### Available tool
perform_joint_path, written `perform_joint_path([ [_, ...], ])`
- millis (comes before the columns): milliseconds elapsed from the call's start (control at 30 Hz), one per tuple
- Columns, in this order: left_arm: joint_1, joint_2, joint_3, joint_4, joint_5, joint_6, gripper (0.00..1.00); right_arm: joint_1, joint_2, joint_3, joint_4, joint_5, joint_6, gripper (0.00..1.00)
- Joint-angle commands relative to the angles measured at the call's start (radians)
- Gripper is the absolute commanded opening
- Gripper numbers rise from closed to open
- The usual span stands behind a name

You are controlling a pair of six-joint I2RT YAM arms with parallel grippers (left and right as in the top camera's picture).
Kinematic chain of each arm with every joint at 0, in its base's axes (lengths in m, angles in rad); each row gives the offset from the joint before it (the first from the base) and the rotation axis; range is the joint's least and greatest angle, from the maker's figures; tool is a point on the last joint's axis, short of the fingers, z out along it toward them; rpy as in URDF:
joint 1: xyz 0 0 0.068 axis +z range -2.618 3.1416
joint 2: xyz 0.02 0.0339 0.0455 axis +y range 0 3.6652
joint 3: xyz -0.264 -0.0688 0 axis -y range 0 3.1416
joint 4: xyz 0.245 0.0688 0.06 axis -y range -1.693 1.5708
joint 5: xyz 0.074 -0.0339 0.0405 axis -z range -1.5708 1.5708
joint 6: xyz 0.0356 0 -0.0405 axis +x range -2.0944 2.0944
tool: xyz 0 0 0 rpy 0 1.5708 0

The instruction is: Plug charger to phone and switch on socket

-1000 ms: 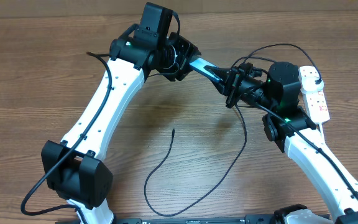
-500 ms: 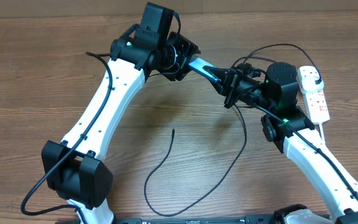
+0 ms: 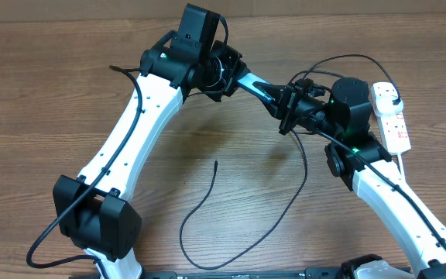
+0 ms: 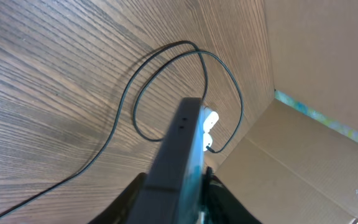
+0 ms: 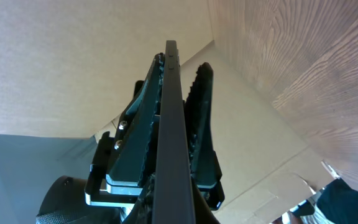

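Note:
The phone [image 3: 258,87] is held in the air between both grippers, its blue-cyan screen edge showing. My left gripper [image 3: 231,74] is closing on its far-left end, and my right gripper [image 3: 287,108] is shut on its right end. In the left wrist view the phone [image 4: 179,149] is edge-on in the jaws [image 4: 173,202]. In the right wrist view the phone [image 5: 169,112] is also edge-on in the jaws [image 5: 169,214]. The charger lies loose on the table with its free tip [image 3: 215,167] below the phone. The white socket [image 3: 392,118] lies at the right.
The charger's black loops [image 4: 133,115] lie on the wood near the socket [image 4: 209,119]. A cardboard wall [image 4: 328,62] runs along the table's far edge. The right arm's white link [image 3: 393,194] crosses the lower right of the table.
The left wrist has shifted very slightly. The phone, cable and right arm stay where they were.

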Motion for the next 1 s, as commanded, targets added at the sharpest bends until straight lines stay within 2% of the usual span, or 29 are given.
perform_joint_path([
  [0,-0.014,-0.014,0.019,0.000,-0.007,-0.002,0.26,0.015,-0.010,0.022,0.030,-0.040,0.123,0.04],
  [200,-0.014,-0.014,0.019,0.000,-0.007,-0.002,0.16,0.015,-0.010,0.022,0.030,-0.040,0.123,0.04],
  [300,-0.014,-0.014,0.019,0.000,-0.007,-0.002,0.04,0.015,-0.010,0.022,0.030,-0.040,0.123,0.04],
  [733,-0.014,-0.014,0.019,0.000,-0.006,0.002,0.04,0.014,-0.010,0.022,0.030,-0.040,0.123,0.04],
  [833,-0.014,-0.014,0.019,-0.001,-0.006,0.002,0.04,0.014,-0.010,0.022,0.030,-0.040,0.119,0.12],
  [967,-0.013,-0.014,0.019,0.000,-0.002,0.002,0.04,0.014,-0.010,0.022,0.042,-0.040,0.089,0.44],
])
